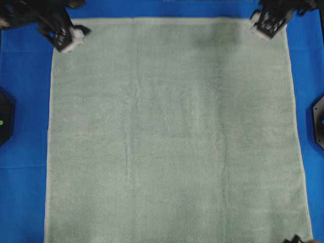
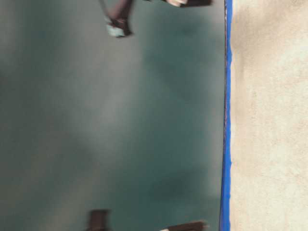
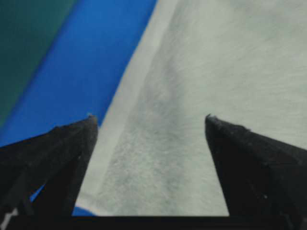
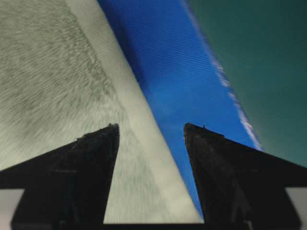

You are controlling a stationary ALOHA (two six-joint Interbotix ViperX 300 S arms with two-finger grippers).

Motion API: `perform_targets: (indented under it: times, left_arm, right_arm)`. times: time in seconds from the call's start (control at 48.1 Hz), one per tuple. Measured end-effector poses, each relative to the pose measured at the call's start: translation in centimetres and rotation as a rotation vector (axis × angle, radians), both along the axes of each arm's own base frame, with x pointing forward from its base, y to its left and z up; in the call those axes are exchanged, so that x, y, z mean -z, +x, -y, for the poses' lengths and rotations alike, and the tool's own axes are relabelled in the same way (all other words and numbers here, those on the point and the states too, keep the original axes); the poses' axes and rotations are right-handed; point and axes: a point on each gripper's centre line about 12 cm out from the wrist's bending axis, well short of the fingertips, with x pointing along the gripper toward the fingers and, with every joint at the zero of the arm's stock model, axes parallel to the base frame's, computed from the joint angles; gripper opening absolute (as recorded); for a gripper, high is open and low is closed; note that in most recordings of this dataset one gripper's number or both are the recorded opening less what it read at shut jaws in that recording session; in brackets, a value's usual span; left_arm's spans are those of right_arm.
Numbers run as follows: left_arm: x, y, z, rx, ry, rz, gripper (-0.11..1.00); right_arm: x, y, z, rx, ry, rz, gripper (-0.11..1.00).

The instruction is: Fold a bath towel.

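- Bath towel [image 1: 172,131] spread flat and single-layered on the blue cloth surface [image 1: 25,101], filling most of the overhead view.
- Edges square with the frame: top hem just below the upper blue strip, side hems running near vertical, flaring slightly outward toward the bottom.
- Lower edge cut off by the frame, so long axis cannot be told for sure; visible part runs about as tall as wide.
- Left gripper [image 1: 71,36] over the towel's upper-left corner, jaws spread wide in the left wrist view [image 3: 151,120], straddling the pale side hem with terry between the tips, nothing clamped.
- Right gripper [image 1: 266,26] over the upper-right corner, jaws likewise apart in the right wrist view [image 4: 151,127], hem and blue cloth showing between the tips, nothing clamped.
- Contact with the towel at either corner: none.
- Table-level view blurred; towel pile, a blue edge and dark gripper parts readable.
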Motion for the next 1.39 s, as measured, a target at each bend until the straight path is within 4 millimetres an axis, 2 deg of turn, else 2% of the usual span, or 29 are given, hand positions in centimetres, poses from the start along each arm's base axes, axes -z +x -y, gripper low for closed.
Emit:
perform_targets:
  times: [0.166,0.354,0.499,0.583,0.666,0.707,0.791,0.936,1.02,1.103,1.394]
  left_arm:
    - [3.8,0.7,-1.7,0.001,-0.02,-0.058,0.86]
    - [6.2,0.7,-3.3,-0.034,-0.048,-0.087,0.85]
    - [6.6,0.7,-3.9,-0.045,-0.058,-0.095,0.8]
    - [6.8,0.6,-3.7,-0.046,-0.075,-0.114,0.66]
    - [7.1,0.3,-3.4,-0.043,-0.101,-0.145,0.41]
    - [7.3,0.3,-3.2,-0.036,-0.111,-0.16,0.28]
    - [7.4,0.2,-3.0,-0.036,-0.121,-0.17,0.11]
    - [7.3,0.0,-2.8,-0.036,-0.131,-0.181,0.1]
    - [6.4,-0.1,-2.8,-0.027,-0.13,-0.193,0.1]
    - [4.2,0.2,-3.0,-0.011,-0.107,-0.191,0.1]
    - [-5.3,0.6,-4.0,0.021,0.015,-0.134,0.1]
  right_arm:
    - [3.2,0.1,0.9,0.013,0.035,-0.013,0.59]
    - [3.9,0.2,1.4,0.019,0.027,0.009,0.59]
    - [4.3,0.1,1.7,0.032,0.025,0.025,0.54]
    - [4.6,-0.1,1.4,0.034,0.032,0.023,0.37]
    - [4.8,-0.2,1.2,0.034,0.037,0.024,0.12]
    - [4.8,-0.2,1.1,0.033,0.038,0.023,0.04]
    - [4.9,-0.3,1.0,0.035,0.041,0.024,0.04]
    - [4.8,-0.4,0.9,0.044,0.042,0.028,0.04]
    - [4.2,-0.6,0.7,0.046,0.034,0.033,0.04]
    - [3.1,-1.0,0.6,0.058,0.023,0.041,0.04]
    - [-4.8,-1.4,0.6,0.066,-0.115,0.148,0.04]
